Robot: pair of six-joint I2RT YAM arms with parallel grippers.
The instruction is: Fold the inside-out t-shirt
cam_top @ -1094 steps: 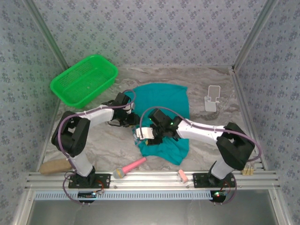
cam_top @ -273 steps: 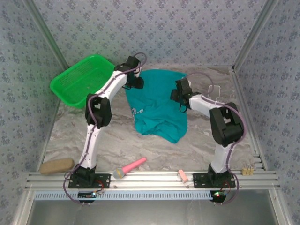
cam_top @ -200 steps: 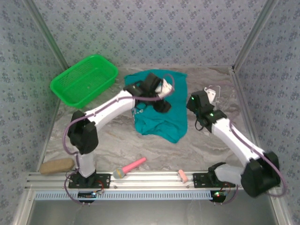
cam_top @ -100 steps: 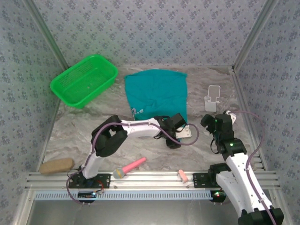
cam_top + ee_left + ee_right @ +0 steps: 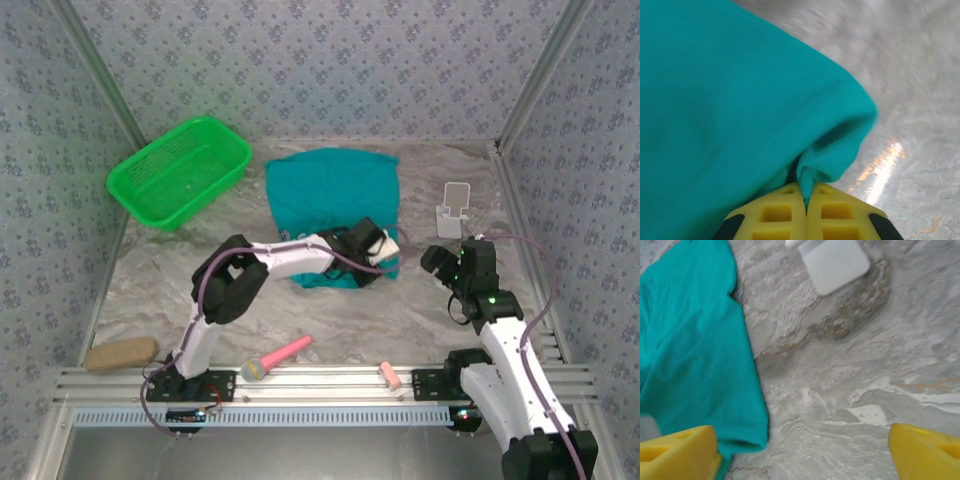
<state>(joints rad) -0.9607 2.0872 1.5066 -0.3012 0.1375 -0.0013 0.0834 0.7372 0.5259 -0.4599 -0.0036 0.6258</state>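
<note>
The t-shirt (image 5: 335, 195) near edge is pinched tight by the left gripper (image 5: 806, 195). The right gripper (image 5: 801, 447) is spread apart over the marble table (image 5: 300, 310).

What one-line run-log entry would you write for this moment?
left gripper: shut on t-shirt, near edge | right gripper: open, over table beside t-shirt

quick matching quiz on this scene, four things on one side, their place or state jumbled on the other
Things:
1. left gripper
2. right gripper
3. green basket
4. t-shirt

Place or state:
a. far left corner of the table
b. open, holding nothing
c. teal, lying mid-table
d. shut on a fold of cloth

Pairs: 1-d, 2-b, 3-a, 4-c
</note>
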